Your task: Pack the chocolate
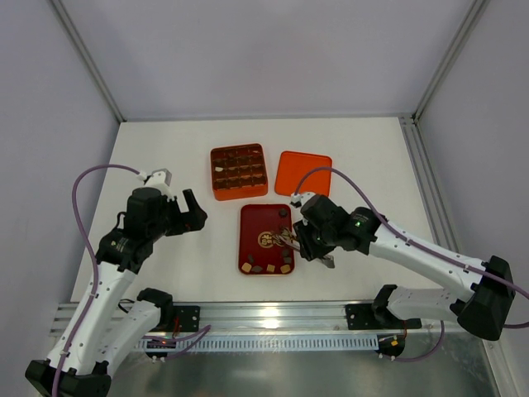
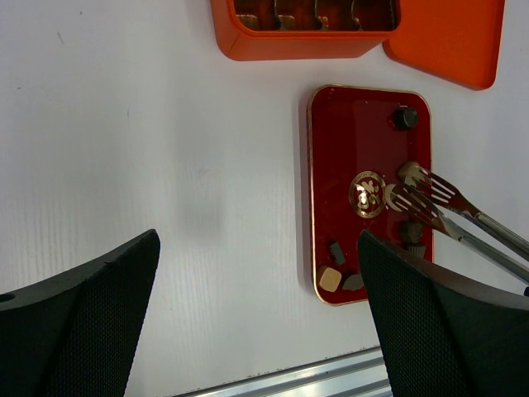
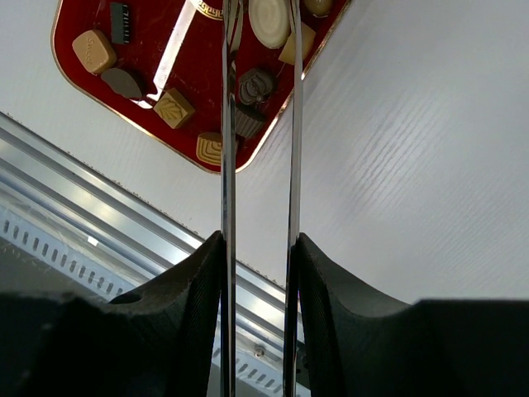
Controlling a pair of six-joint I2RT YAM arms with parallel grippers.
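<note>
Several small chocolate pieces [image 1: 269, 266], dark brown, tan and cream, lie on the dark red tray [image 1: 258, 217]. My right gripper [image 1: 321, 248] is shut on a pair of metal tongs [image 1: 291, 240] whose tips reach over the tray's right half. In the right wrist view my right gripper [image 3: 259, 273] holds the tongs [image 3: 229, 124] with their arms apart, and a cream round chocolate [image 3: 269, 21] lies between them near the tips. My left gripper [image 1: 194, 215] is open and empty above bare table, left of the tray [image 2: 355, 149].
An orange box with grid compartments [image 1: 239, 171] stands behind the tray, and its flat orange lid [image 1: 302, 172] lies to its right. An aluminium rail [image 1: 273, 318] runs along the near table edge. White walls enclose the table.
</note>
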